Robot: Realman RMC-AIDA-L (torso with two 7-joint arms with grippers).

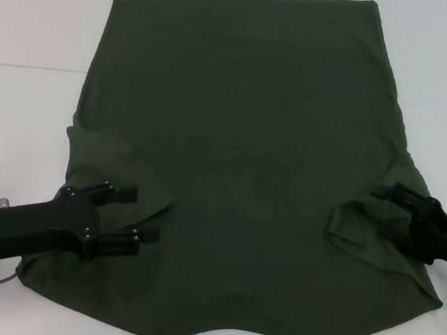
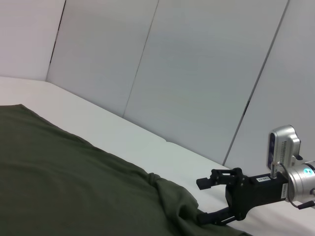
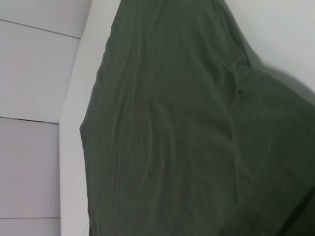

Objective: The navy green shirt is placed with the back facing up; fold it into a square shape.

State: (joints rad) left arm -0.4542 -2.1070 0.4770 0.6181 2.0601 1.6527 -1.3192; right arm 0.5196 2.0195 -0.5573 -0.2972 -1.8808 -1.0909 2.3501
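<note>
You have the shirt [image 1: 240, 161] spread flat across the white table [image 1: 31, 22], plain side up, its straight hem at the far edge and its collar end nearest the robot. Both sleeves are turned in over the body of the shirt: the left sleeve [image 1: 119, 181] lies folded inward near the left side of the shirt, and the right sleeve [image 1: 356, 228] makes a smaller folded flap near the right side.

Your left gripper [image 1: 133, 218] sits over the left sleeve, just inside the shirt's left edge. Its two black fingers are spread apart with nothing between them; one points in above the sleeve fold, the other is also held well above the cloth.

Your right gripper [image 2: 209, 201] is at the shirt's right edge, beside the right sleeve flap. The left wrist camera shows it from across the shirt: the upper finger [image 2: 206, 182] stands clear above the table, and the lower finger meets the bunched cloth at the shirt's edge, so the jaws are apart. Whether that lower finger is under the cloth or only touching it, you cannot tell.

Around the shirt you have bare table on both sides, and pale wall panels [image 2: 197, 73] stand behind the table beyond the shirt's right edge.
</note>
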